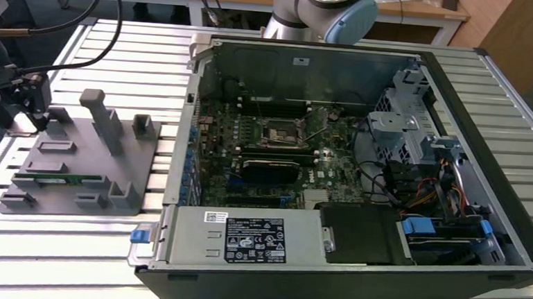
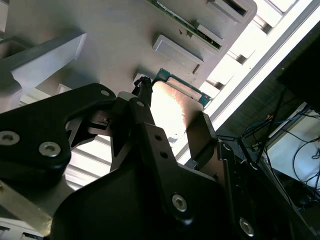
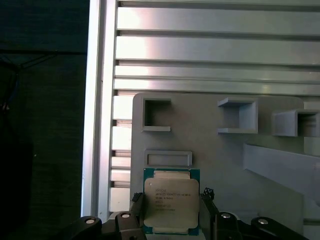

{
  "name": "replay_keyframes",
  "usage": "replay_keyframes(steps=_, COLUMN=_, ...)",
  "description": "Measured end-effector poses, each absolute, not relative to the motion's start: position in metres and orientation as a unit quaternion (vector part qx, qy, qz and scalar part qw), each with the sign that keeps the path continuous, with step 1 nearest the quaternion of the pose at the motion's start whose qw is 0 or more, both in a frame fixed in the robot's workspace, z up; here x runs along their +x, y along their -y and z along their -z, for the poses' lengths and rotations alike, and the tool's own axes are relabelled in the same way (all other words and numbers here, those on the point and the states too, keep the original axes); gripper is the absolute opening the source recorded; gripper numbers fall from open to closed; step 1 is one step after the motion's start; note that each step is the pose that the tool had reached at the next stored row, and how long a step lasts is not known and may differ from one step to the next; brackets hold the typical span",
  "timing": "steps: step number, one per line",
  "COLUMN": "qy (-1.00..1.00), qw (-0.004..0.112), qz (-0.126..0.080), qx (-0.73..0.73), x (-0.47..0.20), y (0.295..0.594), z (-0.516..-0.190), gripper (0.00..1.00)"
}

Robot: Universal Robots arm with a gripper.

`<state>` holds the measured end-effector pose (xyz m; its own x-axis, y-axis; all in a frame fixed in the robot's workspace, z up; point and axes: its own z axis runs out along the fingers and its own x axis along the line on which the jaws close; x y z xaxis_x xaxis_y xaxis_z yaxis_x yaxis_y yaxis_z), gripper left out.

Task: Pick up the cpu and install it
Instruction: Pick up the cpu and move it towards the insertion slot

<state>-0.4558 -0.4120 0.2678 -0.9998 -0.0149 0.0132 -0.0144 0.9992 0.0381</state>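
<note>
First wrist view: my gripper (image 3: 172,198) straddles the flat silver-topped square cpu (image 3: 171,202).
Looks light, stiff, fragile: edges only. Clamped yet? Yes.

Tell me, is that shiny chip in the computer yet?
Out. In the first wrist view the cpu is over the grey tray, at the pincer, not inside the computer case.

We note the cpu (image 3: 171,202): shiny metal lid, green rim. Tray (image 3: 210,150): matt grey plastic. Table (image 3: 210,50): ribbed bright metal.
</note>
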Motion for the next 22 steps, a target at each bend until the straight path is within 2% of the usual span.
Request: replay_keyframes(steps=22, qy=1.0, qw=0.007, qz=0.019, qx=0.007, x=-0.4558, y=0.412, z=-0.2761, gripper=0.53)
